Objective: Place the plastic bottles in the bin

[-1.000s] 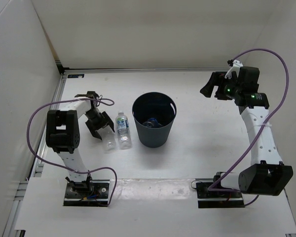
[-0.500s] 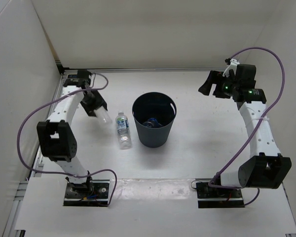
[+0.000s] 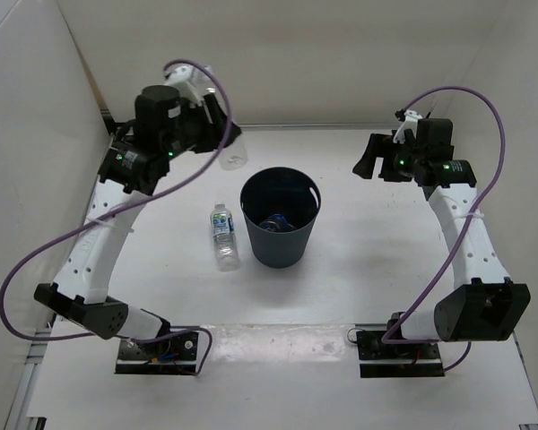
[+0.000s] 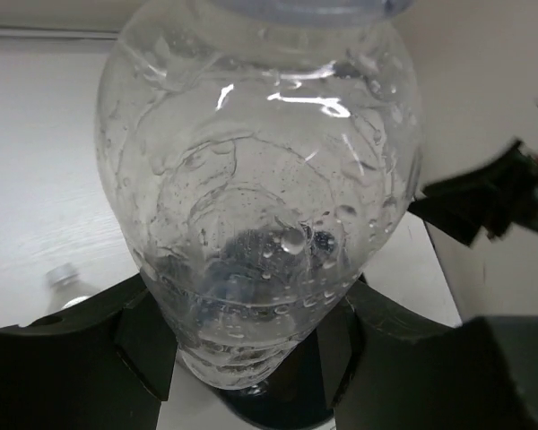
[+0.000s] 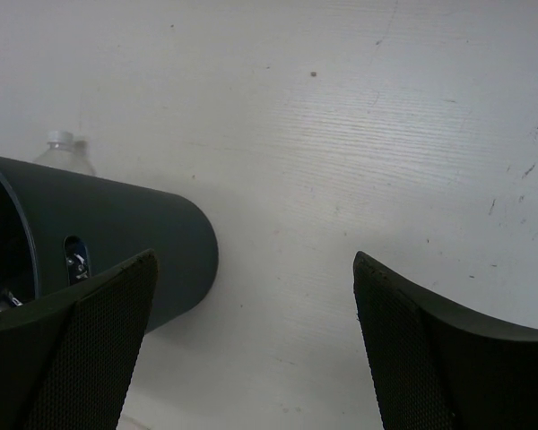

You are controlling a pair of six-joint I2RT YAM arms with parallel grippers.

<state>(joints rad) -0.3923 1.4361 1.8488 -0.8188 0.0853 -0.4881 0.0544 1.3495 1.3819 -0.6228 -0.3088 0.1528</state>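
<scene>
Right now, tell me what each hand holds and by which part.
Left hand grips the clear bottle across its body, a finger on each side. Right hand is open, holding nothing.

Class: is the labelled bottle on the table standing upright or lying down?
Lying down: the bottle shows its full length from above, beside the bin.

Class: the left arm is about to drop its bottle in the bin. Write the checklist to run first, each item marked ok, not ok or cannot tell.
1. Left hand shut on the plain bottle: ok.
2. Bottle above the bin opening: cannot tell; top view shows it raised, beside the far-left rim.
3. Right hand away from the bin: ok, open, off right.
4. Room in the bin: ok, contents sit low.
5. All bottles off the table: not ok; labelled bottle lies left of the bin.
</scene>
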